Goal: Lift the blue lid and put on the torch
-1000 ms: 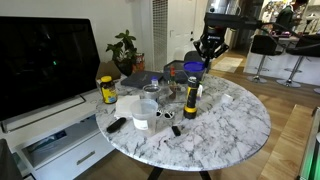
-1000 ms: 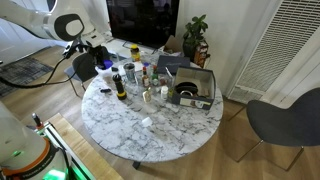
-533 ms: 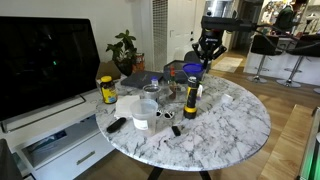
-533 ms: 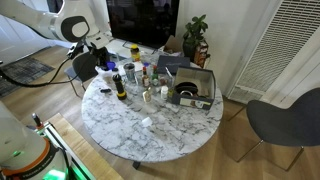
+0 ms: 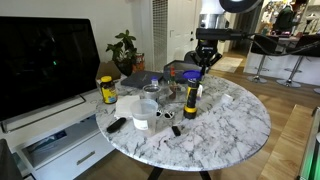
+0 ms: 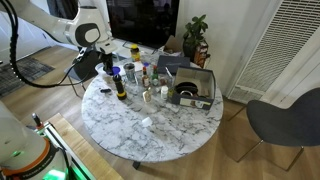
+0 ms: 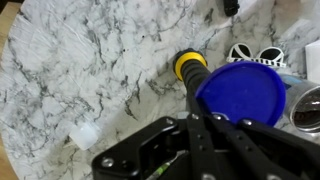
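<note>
Place: home living room | big TV (image 5: 45,55) on white cabinet (image 5: 60,142) | potted plant (image 5: 125,45) | round marble surface (image 5: 235,120) | wood floor (image 5: 300,100)

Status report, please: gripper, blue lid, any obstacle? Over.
Gripper close above lid, grip unclear. Lid is at gripper's fingers, next to top of torch. Small bottle close beside torch.

blue lid (image 7: 240,95): rnd, flat, off torch | torch (image 7: 190,64): upright, blk w/ yellow bands, nxt to lid
</note>
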